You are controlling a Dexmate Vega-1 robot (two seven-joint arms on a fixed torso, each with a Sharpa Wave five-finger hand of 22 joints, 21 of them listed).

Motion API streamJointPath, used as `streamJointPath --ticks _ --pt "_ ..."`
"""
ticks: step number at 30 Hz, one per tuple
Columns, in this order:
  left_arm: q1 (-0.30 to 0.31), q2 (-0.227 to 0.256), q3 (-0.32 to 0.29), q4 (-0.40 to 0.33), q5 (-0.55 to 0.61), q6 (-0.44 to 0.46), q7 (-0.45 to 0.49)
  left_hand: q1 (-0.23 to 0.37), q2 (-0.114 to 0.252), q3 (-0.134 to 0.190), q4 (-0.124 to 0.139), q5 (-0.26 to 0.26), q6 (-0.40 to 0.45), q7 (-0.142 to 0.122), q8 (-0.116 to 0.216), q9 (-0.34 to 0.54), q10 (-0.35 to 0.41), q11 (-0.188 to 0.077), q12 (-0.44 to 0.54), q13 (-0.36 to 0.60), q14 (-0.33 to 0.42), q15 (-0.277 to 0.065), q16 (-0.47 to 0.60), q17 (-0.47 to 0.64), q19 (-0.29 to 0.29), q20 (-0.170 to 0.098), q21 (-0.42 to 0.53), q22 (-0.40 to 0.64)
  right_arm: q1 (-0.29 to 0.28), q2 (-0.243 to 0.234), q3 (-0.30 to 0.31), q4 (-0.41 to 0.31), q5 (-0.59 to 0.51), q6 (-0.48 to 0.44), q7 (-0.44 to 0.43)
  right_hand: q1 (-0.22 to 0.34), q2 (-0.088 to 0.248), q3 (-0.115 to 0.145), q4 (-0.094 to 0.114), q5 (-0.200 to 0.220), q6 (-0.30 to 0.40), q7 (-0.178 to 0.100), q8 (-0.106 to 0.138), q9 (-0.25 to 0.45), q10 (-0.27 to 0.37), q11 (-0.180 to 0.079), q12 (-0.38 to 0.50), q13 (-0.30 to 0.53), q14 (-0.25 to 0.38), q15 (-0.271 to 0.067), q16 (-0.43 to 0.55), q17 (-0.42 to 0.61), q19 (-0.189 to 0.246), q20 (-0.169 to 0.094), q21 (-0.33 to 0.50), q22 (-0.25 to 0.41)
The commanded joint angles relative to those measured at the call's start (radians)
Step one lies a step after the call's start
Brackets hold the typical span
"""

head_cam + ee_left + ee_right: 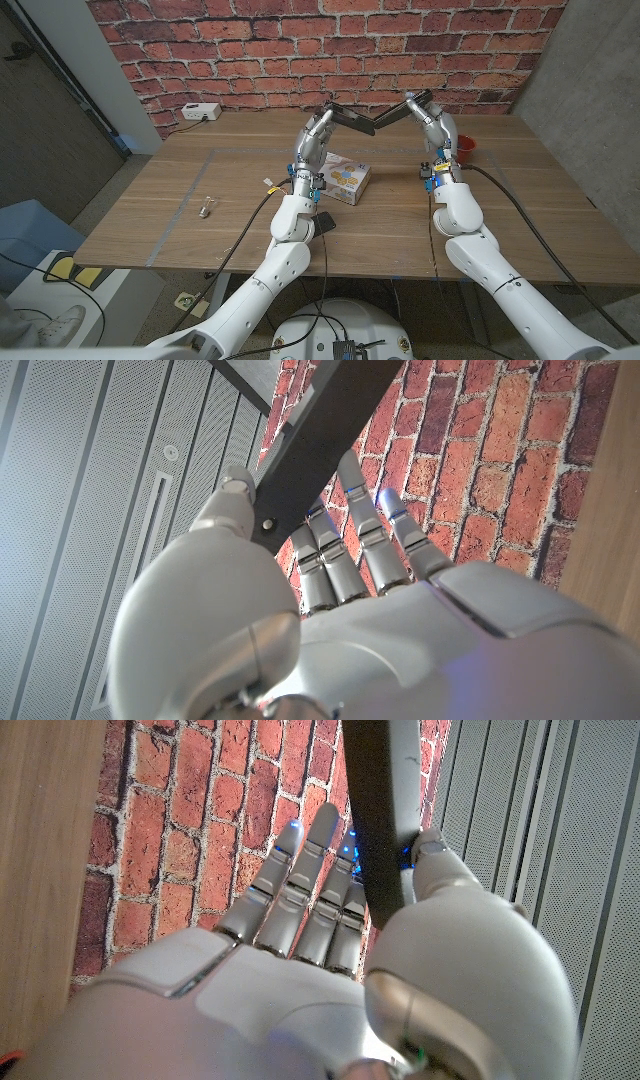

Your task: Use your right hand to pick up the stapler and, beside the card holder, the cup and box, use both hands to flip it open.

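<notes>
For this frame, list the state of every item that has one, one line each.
stapler: flipped open in a wide V, held in the air by both hands
left hand: grips one stapler arm
right hand: grips the other arm
box: closed, on the table
cup: upright

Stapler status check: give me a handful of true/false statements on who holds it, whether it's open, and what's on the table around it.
1. Both hands hold the stapler above the table. True: the left robot hand grips one arm of it, the right robot hand the other.
2. The stapler is closed. False: its two arms are spread in a wide V.
3. The red cup stands by the robot's left arm. False: it is by the right arm.
4. The box lies on the table below the left robot hand. True.
5. The right robot hand rests on the table. False: it is raised, gripping the stapler.
</notes>
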Motion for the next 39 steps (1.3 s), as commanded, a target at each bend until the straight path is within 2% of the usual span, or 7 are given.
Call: streamJointPath --ticks 1,24,33,39 --pt "-0.01 -0.011 -0.001 0.01 -0.023 -0.008 -0.029 0.069 0.087 0.08 0.068 0.004 0.093 -0.078 0.006 0.001 0.004 -0.007 0.006 0.004 0.012 -0.166 -0.008 -0.125 0.001 -0.002 0.008 0.0 -0.002 0.011 0.005 -0.005 0.045 -0.013 0.002 0.127 0.133 0.06 0.049 0.005 0.008 0.0 0.005 0.004 0.039 -0.032 0.005 0.012 0.011 -0.113 -0.005 0.001 -0.004 -0.088 0.006 0.001" --pt "-0.044 -0.039 -0.026 0.066 -0.087 -0.039 -0.108 0.064 0.085 0.09 0.064 0.003 0.095 -0.086 0.003 0.001 0.004 -0.007 0.007 0.002 0.018 -0.166 -0.052 -0.15 -0.005 0.002 0.017 -0.006 -0.01 0.052 -0.005 -0.013 0.068 -0.03 -0.035 0.129 0.132 0.06 0.048 0.005 0.014 0.005 0.006 0.005 0.043 -0.034 0.003 0.012 0.017 -0.113 -0.008 -0.001 -0.008 -0.089 0.021 0.0" --pt "-0.07 -0.062 -0.052 0.119 -0.129 -0.08 -0.17 0.062 0.081 0.092 0.06 0.003 0.096 -0.085 0.002 0.001 0.004 -0.007 0.007 0.0 0.014 -0.166 -0.069 -0.159 -0.009 0.0 0.019 -0.008 -0.015 0.061 -0.02 -0.054 0.051 -0.078 -0.074 0.129 0.132 0.061 0.047 0.005 0.013 0.006 0.006 0.005 0.044 -0.033 0.001 0.011 0.018 -0.113 -0.01 -0.002 -0.01 -0.09 0.026 0.0" --pt "-0.085 -0.068 -0.068 0.14 -0.183 -0.073 -0.235 0.06 0.083 0.094 0.061 0.003 0.094 -0.086 0.001 0.001 0.004 -0.007 0.006 -0.001 0.015 -0.167 -0.076 -0.163 -0.011 -0.001 0.02 -0.01 -0.01 0.097 -0.04 -0.039 0.04 -0.075 -0.1 0.13 0.132 0.061 0.046 0.005 0.014 0.008 0.006 0.006 0.046 -0.035 -0.001 0.01 0.019 -0.113 -0.011 -0.002 -0.01 -0.091 0.029 0.0"
